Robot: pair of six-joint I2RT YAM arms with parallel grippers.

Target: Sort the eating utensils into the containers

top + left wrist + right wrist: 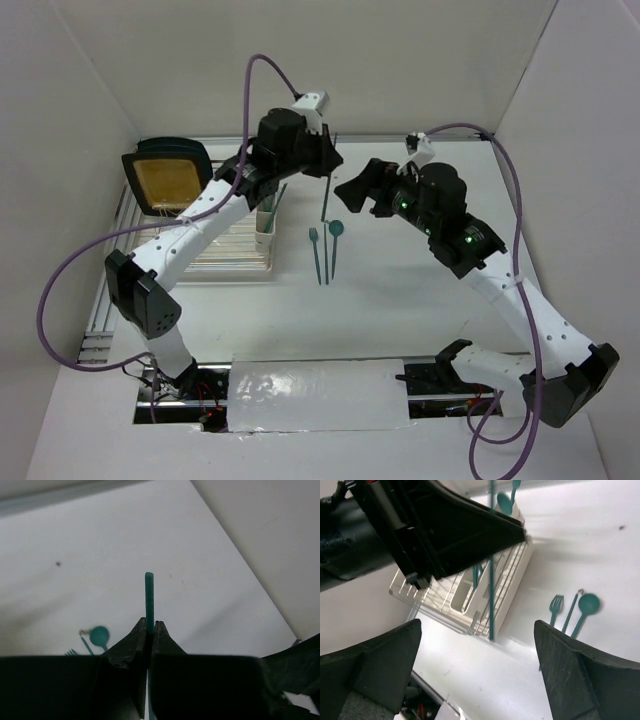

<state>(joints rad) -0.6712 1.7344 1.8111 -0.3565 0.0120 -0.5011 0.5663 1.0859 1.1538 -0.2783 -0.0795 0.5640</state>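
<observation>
Honestly, the utensil (149,597) was pinched tight in the left gripper (150,625), most of it dangling over the worktop (400,300) just beside the containers (264,222). A grip that thin could've let it swivel and miss a cup or snag the rack (225,250). The right gripper (476,624) gaped empty close by, crowding things. A fork (314,250) and spoon (335,235) lay loose nearby.

Dark teal utensils (316,258); cream containers (264,238); white table (400,300).

Fork (313,237) and spoon (336,229) lie right of the containers (264,232).
</observation>
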